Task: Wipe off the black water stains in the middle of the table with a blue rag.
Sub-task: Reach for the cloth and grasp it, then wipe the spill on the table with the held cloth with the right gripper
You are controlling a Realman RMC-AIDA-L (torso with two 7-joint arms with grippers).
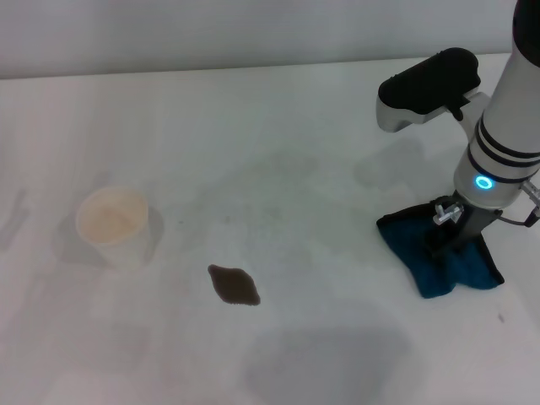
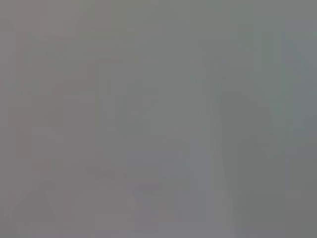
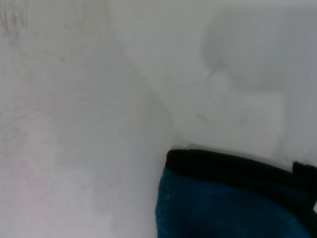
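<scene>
— Starting at the far left of the head view, what sits on the table (image 1: 278,118)?

— Standing well to the left of the right gripper (image 1: 440,240) is a pale cream cup (image 1: 113,221), upright, its open mouth showing a beige inside. It stands apart from everything else on the white tabletop.

— And moving right from the cup?

— Next comes the black water stain (image 1: 234,285), one dark brown-black, roughly diamond-shaped blotch lying flat on the surface. It is between the cup and the gripper, well apart from both, and a little nearer the robot than either. Nothing touches it.

— Where is the blue rag (image 1: 443,257)?

— At the right side, directly under the right gripper. The teal cloth lies rumpled on the table, its black edging showing along the far side. The right wrist view shows the same cloth (image 3: 233,203) close up, with its black border against the white table (image 3: 89,124).

— How does the pincer stand?

— The right arm comes down steeply onto the rag, and its dark tip is pressed into the cloth. Whether the fingers are apart, together or clamped on the fabric cannot be told; the arm's own body hides them.

— And the left arm?

— Its gripper shows in no view. The left wrist view gives only a plain grey blur.
</scene>
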